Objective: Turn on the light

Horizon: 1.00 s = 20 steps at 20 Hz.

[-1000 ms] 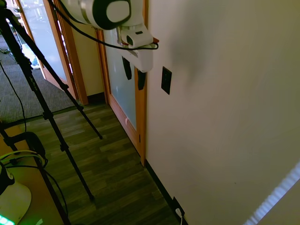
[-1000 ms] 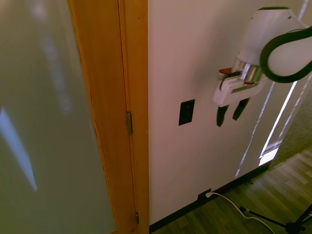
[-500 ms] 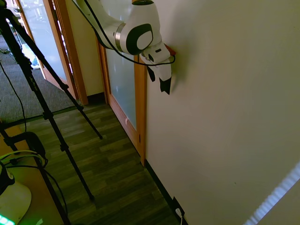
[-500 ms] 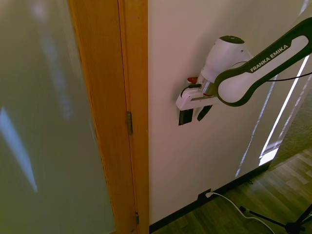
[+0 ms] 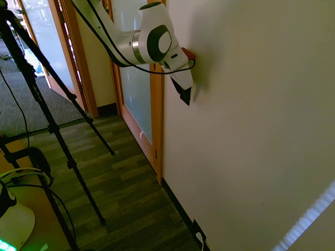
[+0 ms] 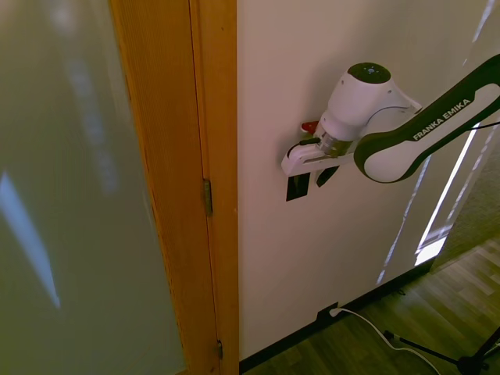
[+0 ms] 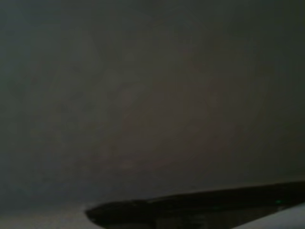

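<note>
Gripper [image 6: 311, 178] against wall [image 6: 351, 258], fingers apart, covering top of switch [image 6: 296, 187], door frame [image 6: 211, 195] just beside, wrist view dark.

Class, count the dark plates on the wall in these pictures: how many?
2: the switch plate under the claw, partly covered; the outlet plate at the baseboard. None else visible.

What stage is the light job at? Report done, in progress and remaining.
Done: the pincer has reached the wall and covers the top of the dark switch plate. In progress: it appears to press against the switch, though actual contact is hidden. Left: flipping cannot be confirmed; no lamp is in view, and the wrist view shows only dim blur.
</note>
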Motion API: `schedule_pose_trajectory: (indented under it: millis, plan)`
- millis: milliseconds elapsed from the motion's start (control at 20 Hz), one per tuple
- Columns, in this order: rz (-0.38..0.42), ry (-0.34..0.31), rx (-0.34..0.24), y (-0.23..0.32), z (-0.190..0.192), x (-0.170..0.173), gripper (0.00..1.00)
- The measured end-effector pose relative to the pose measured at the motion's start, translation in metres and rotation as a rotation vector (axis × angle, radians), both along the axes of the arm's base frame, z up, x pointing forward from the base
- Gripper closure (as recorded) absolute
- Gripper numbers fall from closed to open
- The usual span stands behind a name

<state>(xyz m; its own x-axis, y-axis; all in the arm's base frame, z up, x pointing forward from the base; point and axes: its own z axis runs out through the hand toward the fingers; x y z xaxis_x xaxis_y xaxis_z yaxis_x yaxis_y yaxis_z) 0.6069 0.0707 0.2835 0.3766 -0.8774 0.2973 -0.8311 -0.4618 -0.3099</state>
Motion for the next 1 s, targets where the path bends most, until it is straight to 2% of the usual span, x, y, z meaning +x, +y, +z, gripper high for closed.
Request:
schedule_pose_trajectory:
  millis: [350,600,1000]
  plan:
    - [0.002,0.008,0.044,-0.003,-0.01,0.006,1.0]
    - [-0.003,-0.011,0.077,-0.002,-0.009,0.005,1.0]
    - [0.0,-0.021,0.083,-0.001,-0.005,0.005,1.0]
